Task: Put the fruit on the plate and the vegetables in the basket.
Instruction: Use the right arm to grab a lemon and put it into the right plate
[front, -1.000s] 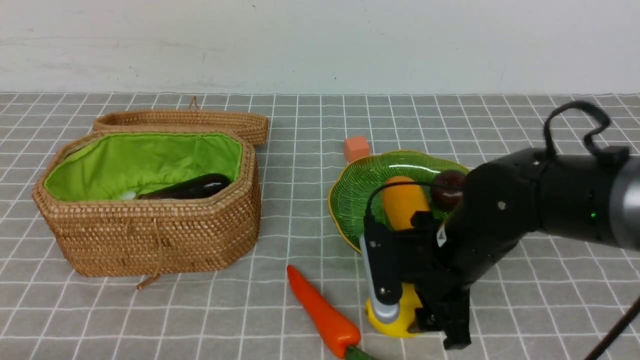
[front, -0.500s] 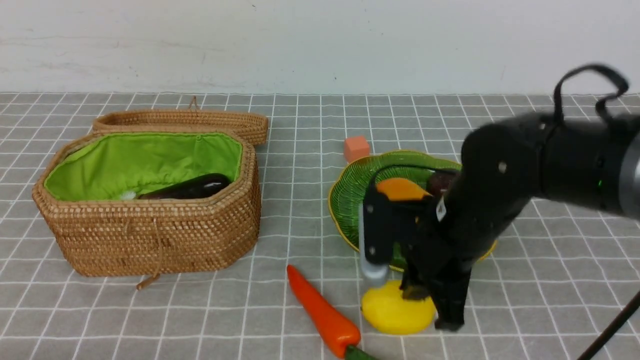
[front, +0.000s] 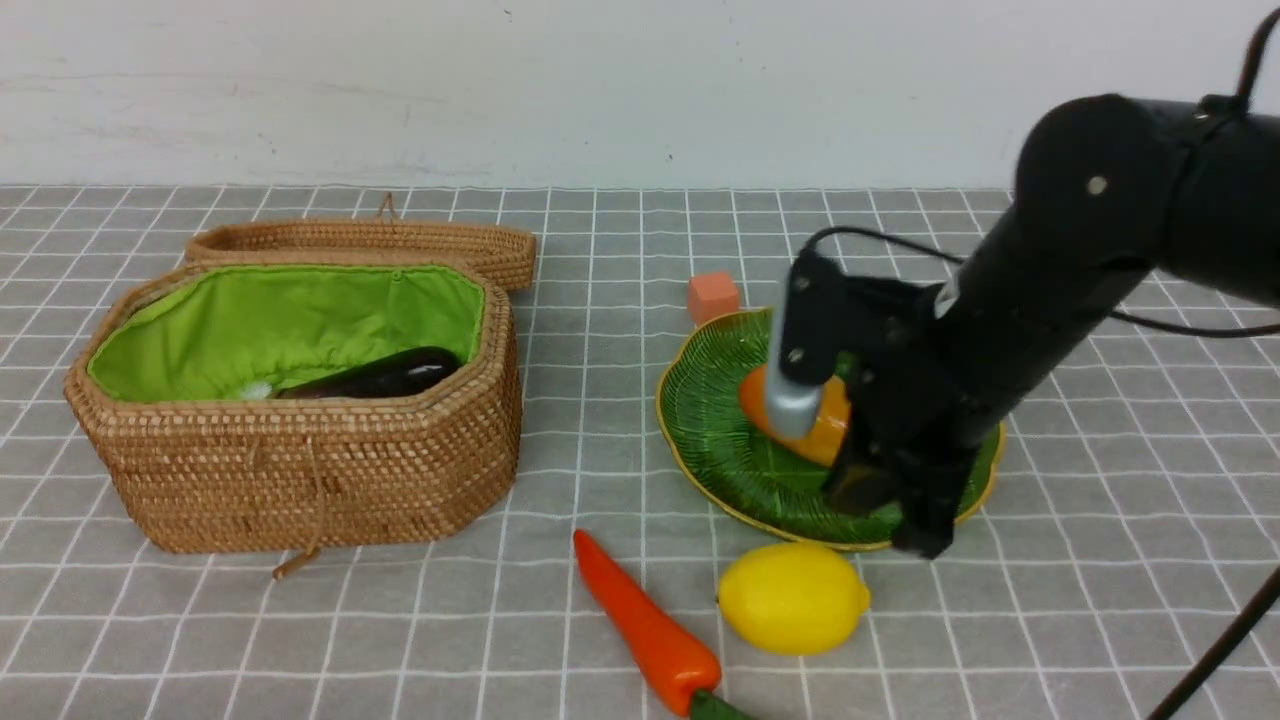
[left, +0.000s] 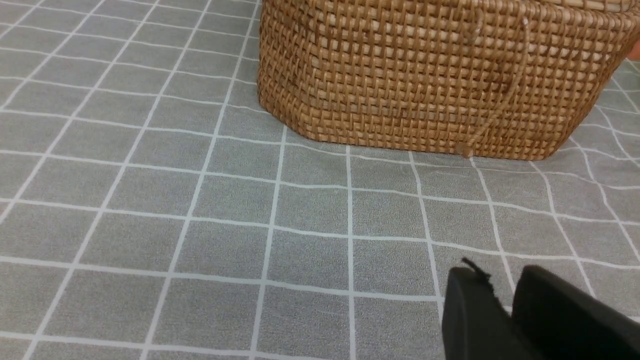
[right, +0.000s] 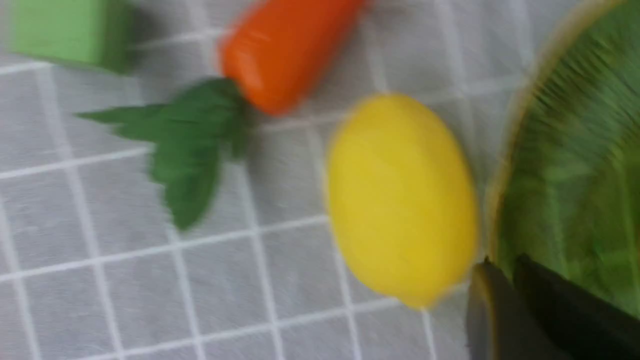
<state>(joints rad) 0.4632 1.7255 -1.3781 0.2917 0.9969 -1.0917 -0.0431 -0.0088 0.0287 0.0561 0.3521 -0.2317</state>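
Yellow glossy toy lemon (front: 793, 598) missed: lifted clear, right gripper (right: 507, 300) fingers closed on nothing, lemon left on the grey checked bench (front: 400, 620) just beside the ribbed green glass plate (front: 715, 430). Needs regrasping; left gripper (left: 505, 305) fingers part open, idle.

Cloth (front: 600, 300): grey textile, matt, fine fibrous grain, printed white grid.
Basket (front: 300, 470) and lid (front: 370, 245): tan woven rattan, rough to the eye. The lining (front: 270, 320) is green fabric, matt.
Plate (front: 720, 440): green, ribbed, glossy, probably glass; thin gold rim.
Lemon (front: 793, 598), carrot (front: 645, 625), mango (front: 833, 438), eggplant (front: 385, 375): smooth, glossy moulded skins.
Cube (front: 713, 296): matt.
My right claw (front: 893, 515): matt black shell. The cylinder (front: 792, 410) beside it on my wrist is satin grey metal.
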